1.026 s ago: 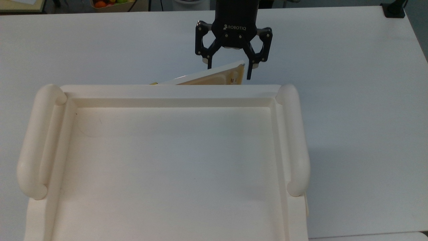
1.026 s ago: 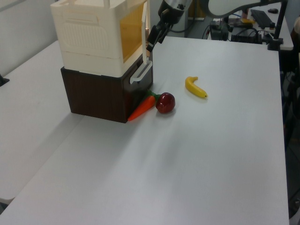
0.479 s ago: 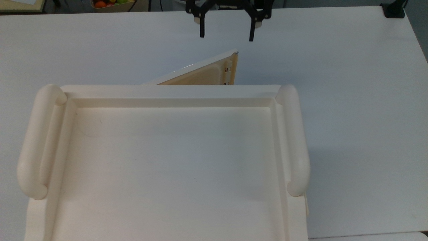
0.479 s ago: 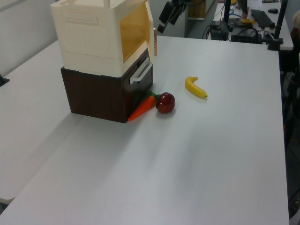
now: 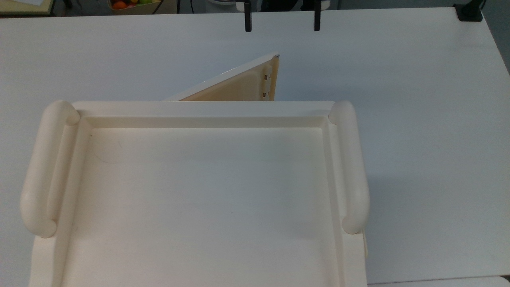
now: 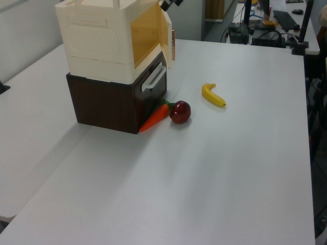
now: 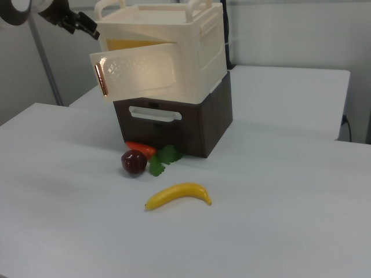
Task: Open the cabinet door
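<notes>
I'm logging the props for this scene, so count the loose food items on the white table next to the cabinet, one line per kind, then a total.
Curved yellow banana: 1
Round dark red apple: 1
Orange carrot with green leafy top: 1
Total: 3

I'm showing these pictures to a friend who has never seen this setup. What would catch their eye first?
Probably the cream cabinet stacked on a dark brown box, with its cabinet door swung partly open toward the right view's left. Next, the bright toy food on the white table: a carrot and a red apple at the foot of the box, and a banana lying apart from them. The black gripper hangs open, clear of the door.
</notes>
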`<control>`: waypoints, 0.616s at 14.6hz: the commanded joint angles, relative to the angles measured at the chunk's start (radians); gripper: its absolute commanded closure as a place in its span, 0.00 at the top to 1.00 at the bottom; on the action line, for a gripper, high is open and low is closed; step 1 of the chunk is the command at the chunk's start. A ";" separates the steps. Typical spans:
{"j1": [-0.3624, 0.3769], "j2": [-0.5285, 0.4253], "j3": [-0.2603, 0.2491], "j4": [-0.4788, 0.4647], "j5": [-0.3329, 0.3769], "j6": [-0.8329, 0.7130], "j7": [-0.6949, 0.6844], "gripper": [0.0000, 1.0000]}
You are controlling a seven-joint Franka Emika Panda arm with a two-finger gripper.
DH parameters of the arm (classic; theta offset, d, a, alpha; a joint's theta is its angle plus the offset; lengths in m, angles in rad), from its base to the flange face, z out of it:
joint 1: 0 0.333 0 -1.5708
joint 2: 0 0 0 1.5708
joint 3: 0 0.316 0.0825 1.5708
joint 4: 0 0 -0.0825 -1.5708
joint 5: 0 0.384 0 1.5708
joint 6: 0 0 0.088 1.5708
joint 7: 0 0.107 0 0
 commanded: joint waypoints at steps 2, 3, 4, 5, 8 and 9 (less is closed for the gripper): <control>0.013 0.038 -0.001 -0.004 0.008 0.152 -0.020 1.00; 0.015 0.053 -0.001 -0.004 0.006 0.180 -0.022 1.00; 0.015 0.064 -0.001 -0.004 0.006 0.197 -0.020 1.00; 0.015 0.064 -0.001 -0.004 0.005 0.197 -0.020 1.00; 0.015 0.064 -0.001 -0.024 0.005 0.188 -0.026 1.00; 0.015 0.066 -0.001 -0.034 0.005 0.186 -0.028 1.00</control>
